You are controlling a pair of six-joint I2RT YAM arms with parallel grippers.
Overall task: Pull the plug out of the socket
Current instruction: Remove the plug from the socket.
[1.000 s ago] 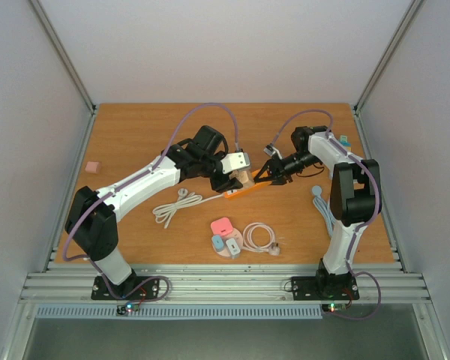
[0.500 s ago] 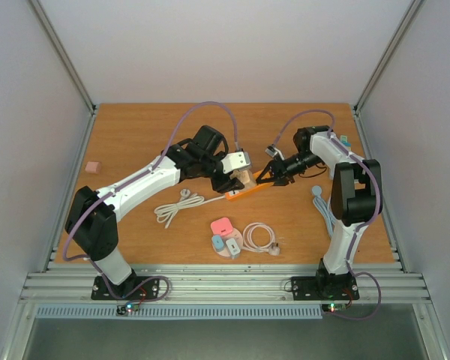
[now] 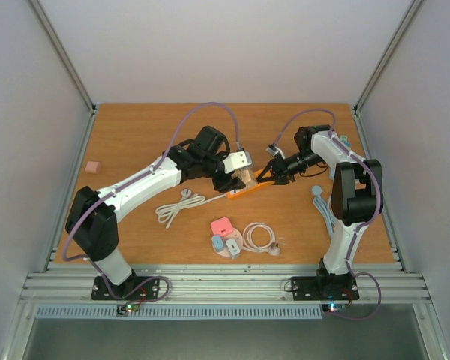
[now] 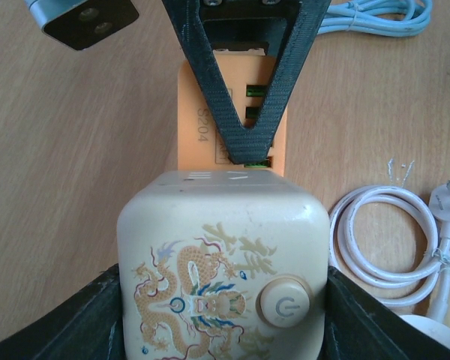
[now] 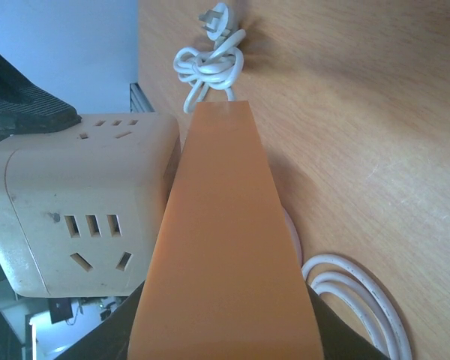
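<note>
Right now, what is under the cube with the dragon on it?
The orange power strip. The cube covers the spot where they join, so its pins cannot be seen.

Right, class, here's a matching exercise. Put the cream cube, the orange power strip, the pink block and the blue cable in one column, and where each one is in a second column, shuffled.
Things
1. cream cube
2. orange power strip
3. pink block
4. blue cable

Places
A. loose near the left edge of the table
B. held by the right gripper
C. lying on the table beside the right arm
D. held by the left gripper

Pairs: 1-D, 2-B, 3-A, 4-C
</note>
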